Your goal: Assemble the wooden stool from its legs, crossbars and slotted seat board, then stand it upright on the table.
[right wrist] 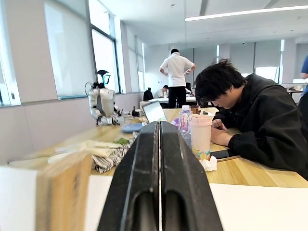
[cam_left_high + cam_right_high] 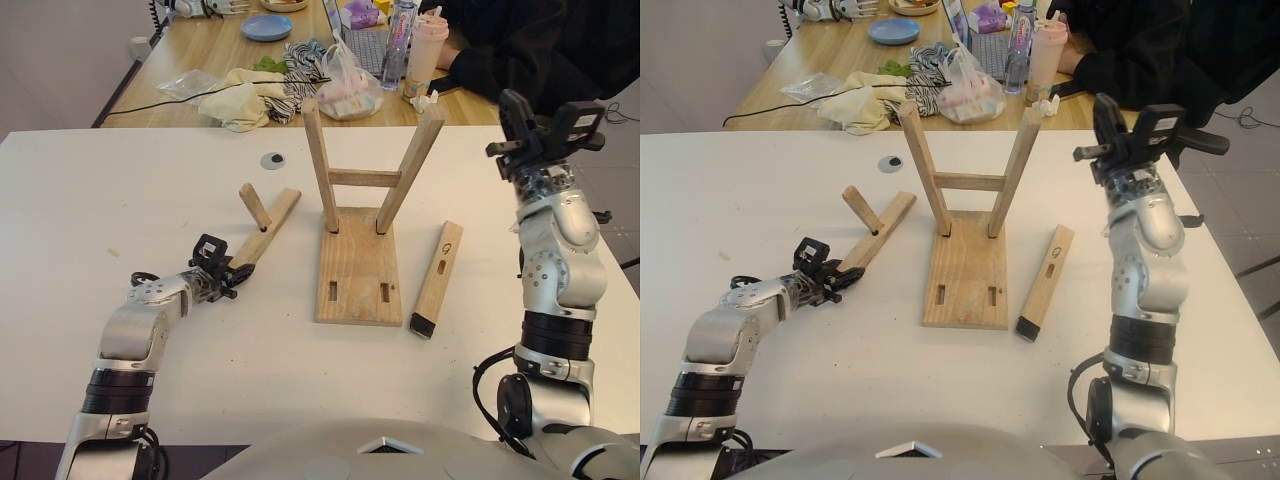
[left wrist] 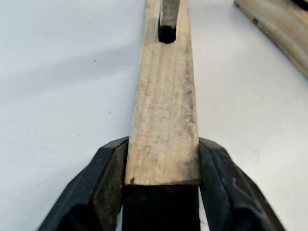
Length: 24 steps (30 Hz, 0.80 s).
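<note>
We see the slotted seat board lying flat near the middle of the white table. Its two far slots each hold a leg, one on the left and one on the right. Both legs rise and lean apart, joined by a crossbar. The two near slots show as dark openings. To the left lies a third leg, with a short crossbar standing tilted in its slot. A fourth leg with a black foot cap lies just right of the board. Our left arm stretches low over the table, and the left gripper pinches the near end of the third leg between its black fingers. Our right arm is bent upward at the table's right edge. The right gripper is held high with its fingers pressed together on nothing. On the wooden table behind, a plastic bag holds pink items.
</note>
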{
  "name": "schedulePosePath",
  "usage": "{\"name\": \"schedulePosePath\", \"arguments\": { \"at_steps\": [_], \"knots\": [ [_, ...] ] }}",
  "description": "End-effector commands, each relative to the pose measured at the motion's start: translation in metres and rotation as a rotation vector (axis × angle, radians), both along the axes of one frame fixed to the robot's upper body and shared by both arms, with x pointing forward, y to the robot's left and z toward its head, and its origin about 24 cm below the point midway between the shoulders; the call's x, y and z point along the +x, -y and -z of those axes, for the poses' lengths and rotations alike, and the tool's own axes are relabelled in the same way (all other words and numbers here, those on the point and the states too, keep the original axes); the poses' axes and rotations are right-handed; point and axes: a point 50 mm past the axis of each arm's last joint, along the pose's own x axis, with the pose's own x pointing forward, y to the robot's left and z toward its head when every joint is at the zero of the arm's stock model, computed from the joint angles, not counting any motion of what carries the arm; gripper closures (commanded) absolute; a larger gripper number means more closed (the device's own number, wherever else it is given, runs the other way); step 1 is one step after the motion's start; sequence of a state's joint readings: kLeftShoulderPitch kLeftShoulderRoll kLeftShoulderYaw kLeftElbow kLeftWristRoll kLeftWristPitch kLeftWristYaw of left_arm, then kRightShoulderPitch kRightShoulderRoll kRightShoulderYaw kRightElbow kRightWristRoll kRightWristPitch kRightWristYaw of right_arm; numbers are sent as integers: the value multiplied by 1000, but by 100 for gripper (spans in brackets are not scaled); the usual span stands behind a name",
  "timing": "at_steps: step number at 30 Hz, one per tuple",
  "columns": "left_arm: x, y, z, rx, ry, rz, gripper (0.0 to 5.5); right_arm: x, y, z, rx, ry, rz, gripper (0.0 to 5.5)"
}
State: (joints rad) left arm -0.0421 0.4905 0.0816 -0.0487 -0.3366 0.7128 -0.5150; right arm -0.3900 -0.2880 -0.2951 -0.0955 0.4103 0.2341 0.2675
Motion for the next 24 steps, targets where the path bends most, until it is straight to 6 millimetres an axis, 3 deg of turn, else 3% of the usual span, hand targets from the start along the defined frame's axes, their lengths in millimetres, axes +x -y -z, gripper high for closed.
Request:
{"name": "schedulePosePath", "arguments": {
  "at_steps": [1,4,5,6,8,11,16,24],
  "knots": [
    [25,-9,-33,-209,176,-97,349,10,15,-18,21,22,-2,550],
    [52,-9,-109,-452,401,-29,349,25,14,-46,101,37,-166,550],
    [52,7,-157,-618,485,177,349,29,-3,-73,275,38,-419,530],
    [44,21,-193,-734,533,373,349,27,-22,-95,384,40,-662,513],
    [27,37,-227,-844,564,615,351,14,-48,-115,433,24,-962,472],
    [26,38,-233,-856,564,620,351,11,-57,-109,410,-28,-996,421],
    [17,45,-243,-926,547,696,351,7,-52,-107,503,-74,-1060,344],
    [11,68,-222,-1001,459,750,351,-20,-51,-127,599,-5,-1297,223]
  ]
}}
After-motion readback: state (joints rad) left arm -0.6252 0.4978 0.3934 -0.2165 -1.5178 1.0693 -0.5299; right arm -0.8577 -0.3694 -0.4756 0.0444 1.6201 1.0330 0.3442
